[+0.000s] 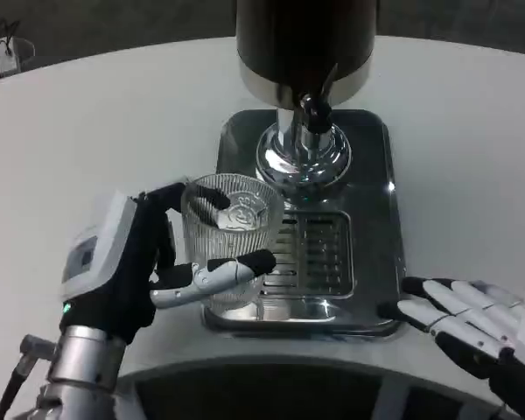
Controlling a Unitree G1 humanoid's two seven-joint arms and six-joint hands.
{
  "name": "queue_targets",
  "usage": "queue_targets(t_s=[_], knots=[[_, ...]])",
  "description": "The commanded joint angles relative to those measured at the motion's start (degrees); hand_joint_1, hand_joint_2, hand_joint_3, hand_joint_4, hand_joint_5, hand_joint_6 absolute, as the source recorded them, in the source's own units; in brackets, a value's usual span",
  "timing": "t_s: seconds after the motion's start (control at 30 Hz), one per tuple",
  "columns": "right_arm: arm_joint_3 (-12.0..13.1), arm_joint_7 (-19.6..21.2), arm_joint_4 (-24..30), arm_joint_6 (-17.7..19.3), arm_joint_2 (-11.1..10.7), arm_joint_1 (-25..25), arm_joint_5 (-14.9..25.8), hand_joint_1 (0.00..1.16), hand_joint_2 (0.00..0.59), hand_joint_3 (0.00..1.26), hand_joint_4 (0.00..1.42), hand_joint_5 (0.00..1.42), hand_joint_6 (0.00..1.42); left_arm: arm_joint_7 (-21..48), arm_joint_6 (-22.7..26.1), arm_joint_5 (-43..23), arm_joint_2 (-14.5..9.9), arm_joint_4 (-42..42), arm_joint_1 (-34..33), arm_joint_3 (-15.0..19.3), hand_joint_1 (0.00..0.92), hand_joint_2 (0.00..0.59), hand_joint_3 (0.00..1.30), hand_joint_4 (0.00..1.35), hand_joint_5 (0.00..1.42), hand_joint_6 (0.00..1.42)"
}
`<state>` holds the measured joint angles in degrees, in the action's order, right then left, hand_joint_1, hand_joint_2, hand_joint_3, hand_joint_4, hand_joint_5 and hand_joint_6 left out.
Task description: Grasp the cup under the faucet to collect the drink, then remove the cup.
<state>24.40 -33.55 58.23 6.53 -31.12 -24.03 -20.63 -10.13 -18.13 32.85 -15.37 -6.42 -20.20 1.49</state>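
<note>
Cup (233, 236) held in left hand (131, 262), fingers wrapped round its ribbed glass wall: dark fingers at the far side near the rim, a white-and-black finger (214, 273) across the near side low down. Cup upright, clear, no liquid visible inside. It sits over the left edge of the tray (372, 201), partly over the left part of the grille (311, 254); cannot tell whether its base touches the tray or is lifted off it. Cup is left of and nearer than the faucet (313, 112), not directly beneath the spout

Dispenser (304, 44): dark body with chrome band, at the far edge of the tray; chrome foot (303, 162) stands on the tray behind the grille. Faucet has a black handle, pointing toward the camera

Right hand (468, 328) at the near right corner of the tray, fingers stretched out and apart, holding nothing. Fingertips point left toward the tray's corner; contact cannot be judged. Hand is held up above the table's (87, 131) near edge

Left forearm (79, 367) rises from the lower left of the picture, silver, with a green light on the wrist
</note>
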Motion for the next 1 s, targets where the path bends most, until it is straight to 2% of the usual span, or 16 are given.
queue_targets(t_s=[0.03, 0.7, 0.9, 1.0], knots=[[1.60, 0.41, 0.66, 1.59, 0.49, -1.52, 1.45, 0.44, 0.475, 0.11, 0.00, 0.00, 0.00, -2.00, 0.85, 0.97, -0.76, -2.32, -3.41, -1.54, 0.496, 0.000, 1.00, 1.10, 1.29, 1.42], [5.38, 0.27, -0.28, 3.40, 1.10, -3.68, 3.99, 0.44, 0.479, 0.11, 0.00, 0.00, 0.02, -6.82, 4.40, 4.81, -0.04, -12.54, -13.12, -9.65, 0.486, 0.000, 0.97, 1.07, 1.26, 1.42], [5.87, 0.34, -0.67, 3.88, 1.44, -4.35, 4.11, 0.44, 0.480, 0.11, 0.00, 0.00, 0.02, -5.71, 4.90, 4.24, -0.45, -13.65, -14.20, -11.01, 0.473, 0.000, 0.84, 0.91, 1.15, 1.41], [5.93, 0.42, -0.73, 4.00, 1.60, -4.49, 4.13, 0.44, 0.480, 0.11, 0.00, 0.00, 0.02, -4.58, 5.32, 3.71, -0.99, -13.61, -13.99, -11.34, 0.423, 0.015, 0.74, 0.78, 1.05, 1.36]])
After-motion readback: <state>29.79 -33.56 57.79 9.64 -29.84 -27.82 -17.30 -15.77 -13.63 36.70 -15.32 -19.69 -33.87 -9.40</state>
